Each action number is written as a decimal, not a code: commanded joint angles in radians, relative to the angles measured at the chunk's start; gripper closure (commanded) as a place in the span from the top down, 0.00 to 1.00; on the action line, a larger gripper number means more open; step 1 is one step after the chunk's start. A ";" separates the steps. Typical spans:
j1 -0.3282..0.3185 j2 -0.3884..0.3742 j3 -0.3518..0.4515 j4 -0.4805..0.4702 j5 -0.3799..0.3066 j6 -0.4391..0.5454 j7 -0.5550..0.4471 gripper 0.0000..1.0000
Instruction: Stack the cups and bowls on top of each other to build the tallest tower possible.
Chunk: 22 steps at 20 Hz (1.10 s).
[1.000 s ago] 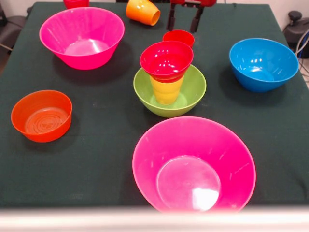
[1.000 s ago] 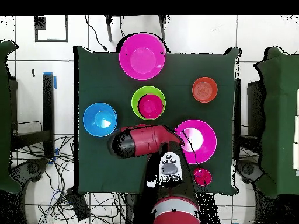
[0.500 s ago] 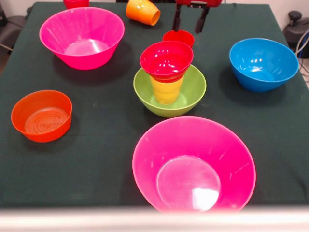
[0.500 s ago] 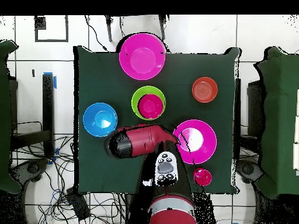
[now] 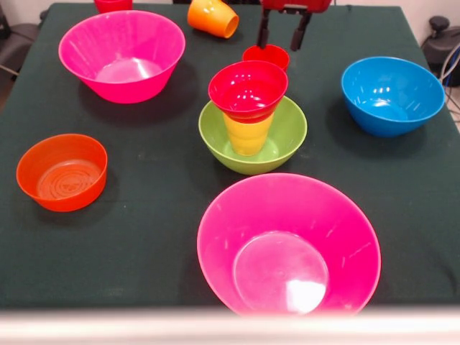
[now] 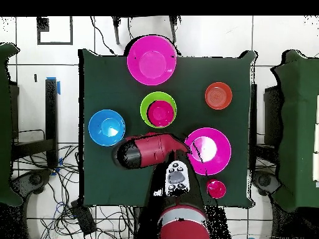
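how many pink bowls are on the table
2: one hot-pink bowl at the front view's near edge, another hot-pink bowl at its far left. None seems hidden.

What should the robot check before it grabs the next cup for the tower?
1. Gripper open, nothing held: ok.
2. Tower steady: small red bowl sits level on the yellow cup inside the lime-green bowl: ok.
3. Red cup upright right behind the tower, below the gripper: ok.
4. Room to grip the red cup without bumping the tower: cannot tell; they look very close.
5. Orange cup ready to lift: not ok, it lies on its side.
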 commanded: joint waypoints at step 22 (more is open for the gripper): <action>0.017 0.204 0.033 -0.020 -0.047 -0.172 0.074 1.00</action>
